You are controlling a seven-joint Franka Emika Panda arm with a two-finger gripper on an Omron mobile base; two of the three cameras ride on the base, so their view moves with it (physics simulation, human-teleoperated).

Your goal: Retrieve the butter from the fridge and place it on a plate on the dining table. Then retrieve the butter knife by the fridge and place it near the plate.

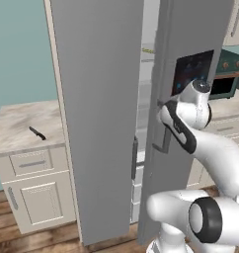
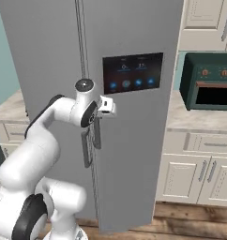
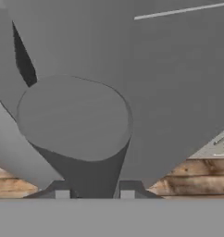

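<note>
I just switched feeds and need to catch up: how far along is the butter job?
Early. The fridge's left door is still closed. The gripper is closed around the right door handle, so opening is in hand. The butter knife lies untouched on the small cabinet. Fetching butter, plating it and moving the knife all remain.

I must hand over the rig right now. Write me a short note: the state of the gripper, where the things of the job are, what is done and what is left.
Gripper: shut on the fridge door handle; the hand view shows the handle's round end between the fingers.
Fridge: the left door is closed; the right door, whose handle is gripped, is only slightly ajar.
Butter knife: lies on the small marble-topped cabinet left of the fridge, untouched.
Done: handle gripped.
Left: open this door, fetch the butter to the plate on the dining table, then bring the knife near the plate.
</note>
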